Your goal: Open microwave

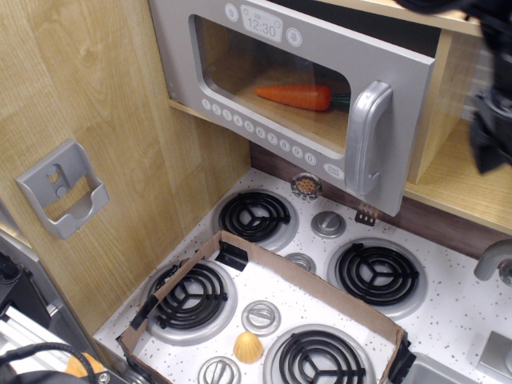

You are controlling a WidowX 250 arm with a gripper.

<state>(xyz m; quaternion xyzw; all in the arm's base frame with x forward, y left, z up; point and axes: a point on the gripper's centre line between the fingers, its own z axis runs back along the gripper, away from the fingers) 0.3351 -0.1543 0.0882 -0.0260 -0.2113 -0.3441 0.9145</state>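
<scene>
I see even, bright light; the microwave (pixel 292 96) window shows mild glare, and the claw (pixel 490 136) is motion-blurred at right.

Wood-panel wall (pixel 96 88) beside speckled white stovetop (pixel 456 312).

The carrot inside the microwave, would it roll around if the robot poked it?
Probably a little. The carrot looks round and smooth and lies on its side on a flat wooden floor, so a nudge might roll it. Its taper would likely make it curve rather than go straight. It looks like a stiff toy, so it shouldn't bend. The microwave door seems ajar.
</scene>
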